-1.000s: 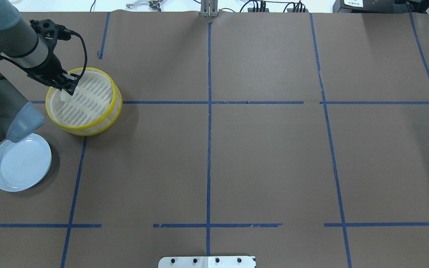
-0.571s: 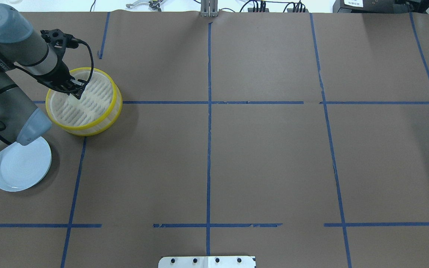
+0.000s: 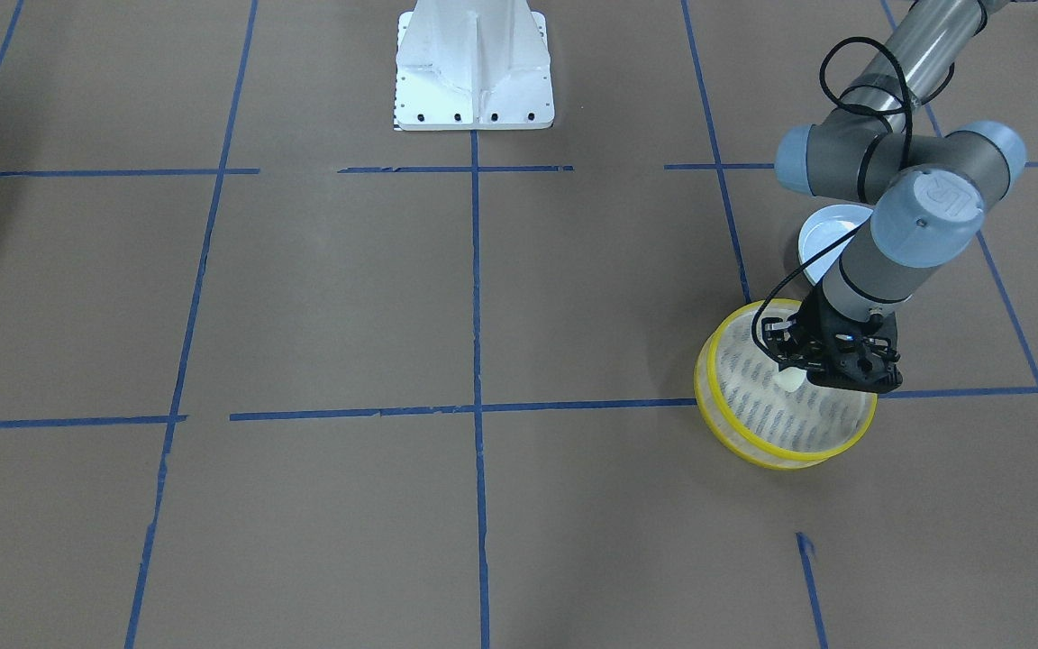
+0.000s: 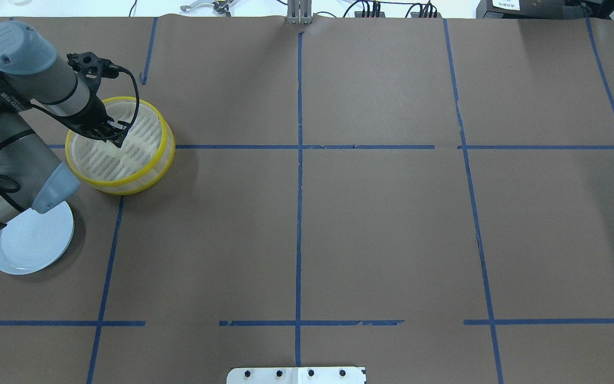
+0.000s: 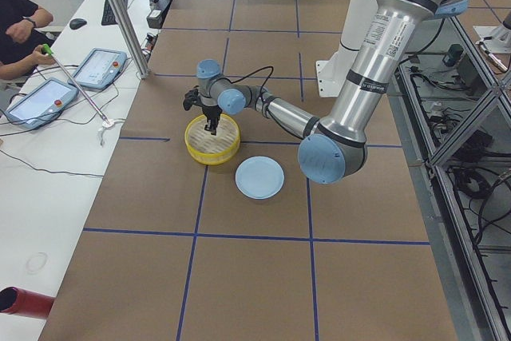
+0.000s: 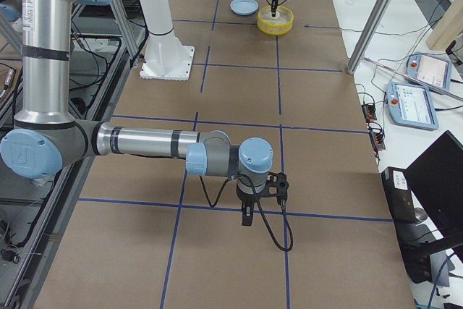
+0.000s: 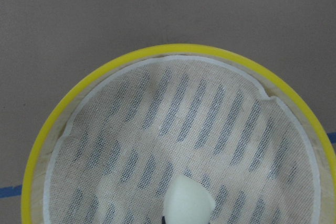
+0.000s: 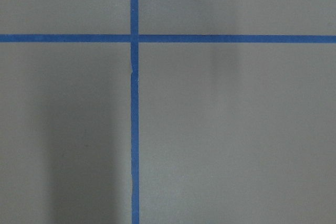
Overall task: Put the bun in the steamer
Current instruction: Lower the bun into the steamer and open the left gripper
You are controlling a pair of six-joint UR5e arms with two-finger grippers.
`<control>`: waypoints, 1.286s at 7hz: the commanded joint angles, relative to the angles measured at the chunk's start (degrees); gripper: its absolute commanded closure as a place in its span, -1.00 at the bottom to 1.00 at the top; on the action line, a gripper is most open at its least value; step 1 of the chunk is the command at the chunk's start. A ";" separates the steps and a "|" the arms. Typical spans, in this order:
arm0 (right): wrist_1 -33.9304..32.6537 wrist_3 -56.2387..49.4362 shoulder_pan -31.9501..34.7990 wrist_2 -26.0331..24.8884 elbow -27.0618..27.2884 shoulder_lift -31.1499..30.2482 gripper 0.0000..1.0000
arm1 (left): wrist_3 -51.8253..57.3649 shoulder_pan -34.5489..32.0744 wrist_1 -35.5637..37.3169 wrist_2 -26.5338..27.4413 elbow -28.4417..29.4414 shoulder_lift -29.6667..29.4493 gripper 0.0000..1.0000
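The steamer (image 4: 164, 140), a round basket with yellow rims and a whitish mesh floor, stands at the table's far left; it also shows in the front view (image 3: 753, 449). My left gripper (image 4: 115, 140) reaches down inside it, over the left middle of the floor, shut on the small cream-white bun (image 3: 789, 379). The left wrist view shows the bun (image 7: 187, 203) low over the mesh floor, with the steamer's rim (image 7: 63, 107) around it. My right gripper (image 6: 246, 216) shows only in the exterior right view, near the paper; I cannot tell if it is open or shut.
A light-blue ridged plate (image 4: 32, 242) lies on the table nearer the robot than the steamer, partly under my left arm's elbow. Blue tape lines cross the brown paper. The white robot base plate (image 3: 472, 68) stands at the table's middle edge.
My left gripper has moved with the bun from the steamer's left rim toward its middle and has gone lower into the basket. The bun is now hidden under the gripper in the overhead view.
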 commanded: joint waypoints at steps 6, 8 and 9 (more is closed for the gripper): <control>0.00 0.00 0.00 0.00 0.00 0.08 -1.00 | 0.66 -1.06 -0.37 0.18 -6.14 0.97 -1.00; 0.00 0.00 0.00 0.00 0.00 0.00 -1.00 | 0.66 -3.70 0.51 -0.34 -17.61 8.21 -1.00; 0.00 0.00 0.00 0.00 0.00 0.00 -1.00 | 1.27 -6.49 0.42 -0.43 -22.12 11.83 -1.00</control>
